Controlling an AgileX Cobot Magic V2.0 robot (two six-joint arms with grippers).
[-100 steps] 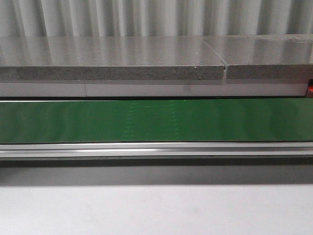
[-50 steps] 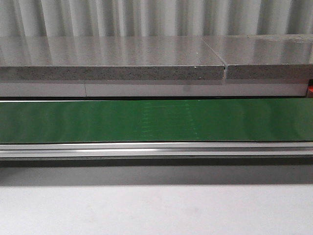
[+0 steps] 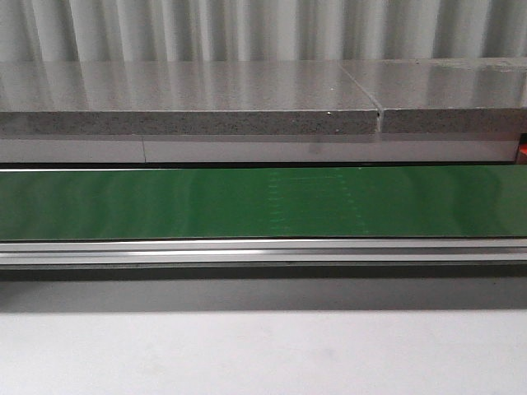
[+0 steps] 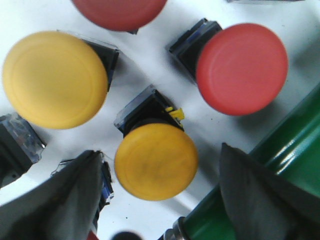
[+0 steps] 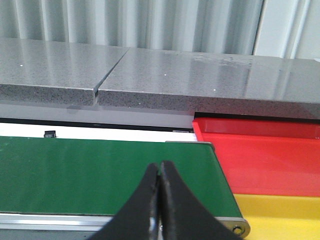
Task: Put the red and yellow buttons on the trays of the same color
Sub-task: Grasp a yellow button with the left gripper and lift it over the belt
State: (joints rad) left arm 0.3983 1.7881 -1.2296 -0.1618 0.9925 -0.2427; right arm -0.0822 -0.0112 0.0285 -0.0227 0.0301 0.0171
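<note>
The left gripper (image 4: 157, 185) is hanging spread wide over a cluster of push buttons on a white surface (image 4: 150, 75), its two dark fingers (image 4: 55, 200) standing on either side of a small yellow button (image 4: 156, 161) without touching it. Beyond that button, a larger yellow button (image 4: 54, 79) is lying just beside it, and a red button (image 4: 242, 68) is sitting farther off toward the green conveyor belt (image 4: 280, 165), whose end roller is showing close to one finger. A second red button (image 4: 120, 11) is being cut off by the picture's edge, past the other three. Each button is resting on its dark square base.

The right gripper (image 5: 160, 200) is hovering over the conveyor belt (image 5: 100, 175) with its fingertips (image 5: 150, 187) pressed together and nothing between them. Just past the belt's end, the yellow tray (image 5: 280, 215) is lying nearest, with the red tray (image 5: 260, 160) touching it on the far side. Behind the belt and trays, a grey stone slab (image 5: 165, 75) is running across, backed by corrugated metal sheeting (image 5: 130, 22).

In the front view the belt (image 3: 247, 202) is stretching across the whole width, with no gripper showing.
</note>
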